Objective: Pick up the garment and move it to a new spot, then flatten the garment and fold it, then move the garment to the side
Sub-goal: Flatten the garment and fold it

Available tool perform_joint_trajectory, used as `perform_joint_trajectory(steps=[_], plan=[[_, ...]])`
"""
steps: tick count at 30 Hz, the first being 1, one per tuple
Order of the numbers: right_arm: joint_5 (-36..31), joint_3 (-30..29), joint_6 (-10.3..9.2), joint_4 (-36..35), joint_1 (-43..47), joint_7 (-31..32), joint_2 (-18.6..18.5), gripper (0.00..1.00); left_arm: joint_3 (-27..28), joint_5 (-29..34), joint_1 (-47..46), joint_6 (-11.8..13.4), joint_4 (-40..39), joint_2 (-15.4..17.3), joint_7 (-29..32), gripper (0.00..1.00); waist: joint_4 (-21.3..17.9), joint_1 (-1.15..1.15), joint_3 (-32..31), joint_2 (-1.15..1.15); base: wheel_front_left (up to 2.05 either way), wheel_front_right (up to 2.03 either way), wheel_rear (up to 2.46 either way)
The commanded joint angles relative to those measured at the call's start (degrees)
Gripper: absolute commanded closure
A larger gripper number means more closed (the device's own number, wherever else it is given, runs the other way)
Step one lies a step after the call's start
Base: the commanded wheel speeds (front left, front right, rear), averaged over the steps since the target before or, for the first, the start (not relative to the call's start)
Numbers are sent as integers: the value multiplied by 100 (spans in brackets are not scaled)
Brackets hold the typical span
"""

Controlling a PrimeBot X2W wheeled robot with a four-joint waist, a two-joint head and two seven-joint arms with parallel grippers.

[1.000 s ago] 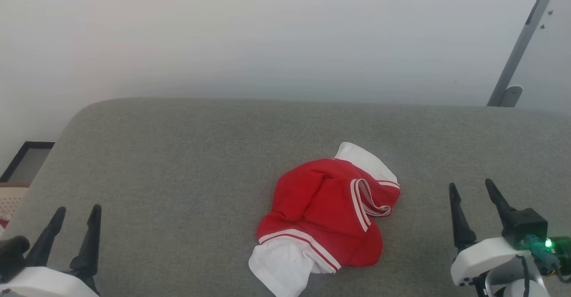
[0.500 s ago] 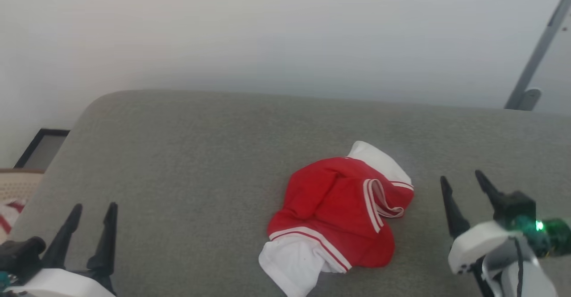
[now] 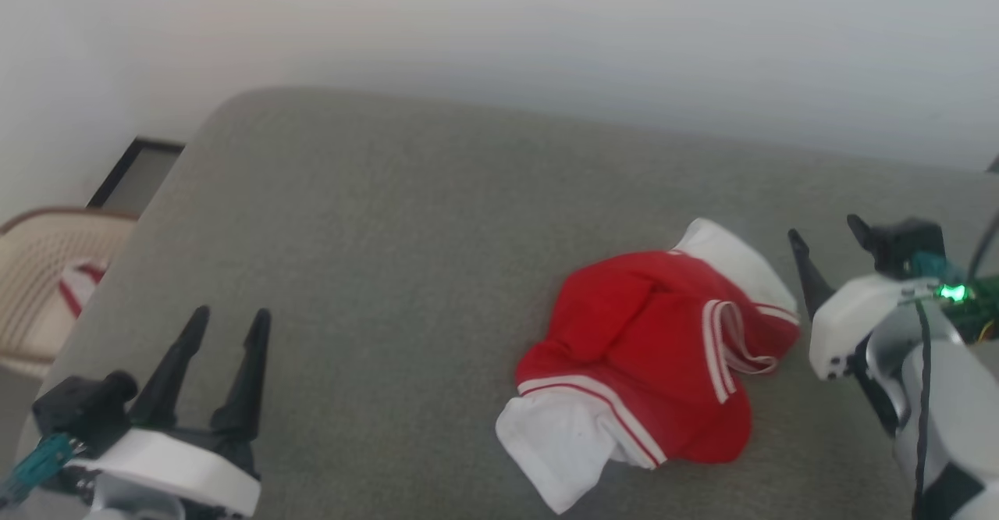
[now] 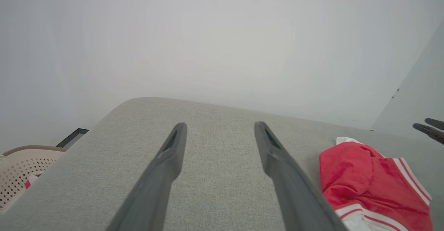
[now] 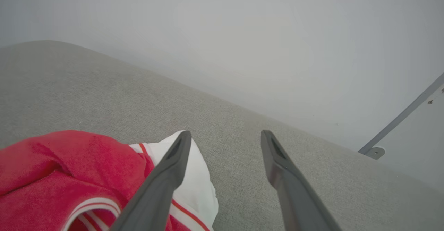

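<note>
A grey fabric-covered worktop [image 3: 390,215] carries the garment [image 3: 648,348], which lies crumpled right of centre, red body bunched, one white sleeve panel toward the near edge and another at the far side. A beige perforated basket [image 3: 39,270] sits off the worktop's left end. The right pincer [image 3: 823,227] hangs just beside the garment, released and empty; the left pincer [image 3: 232,315], also spread and empty, is well apart.
</note>
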Motion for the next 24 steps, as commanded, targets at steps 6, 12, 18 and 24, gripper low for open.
perform_joint_trajectory(steps=[6, 12, 18, 24], plan=[[381, 602, -4, 823, -830, 578, -283, 0, -134, 149, -435, -209, 163, -267, -32, 0, 414, 0, 683, 0, 0, 0, 0], [767, 1080, -5, 1386, -1312, 1285, -453, 0, -167, 240, -696, -402, 393, -496, -48, 0, 555, 0, 961, 0, 0, 0, 0], [1366, 1714, -3, 1916, -1561, 2411, -519, 0, -135, 335, -890, -603, 674, -697, -45, 0, 653, 0, 1115, 0, 0, 0, 0], [1967, 2114, -2, 2168, -1732, 3405, -715, 100, -15, 457, -958, -760, 870, -832, -48, 0, 662, 0, 1132, 0, 0, 0, 0]])
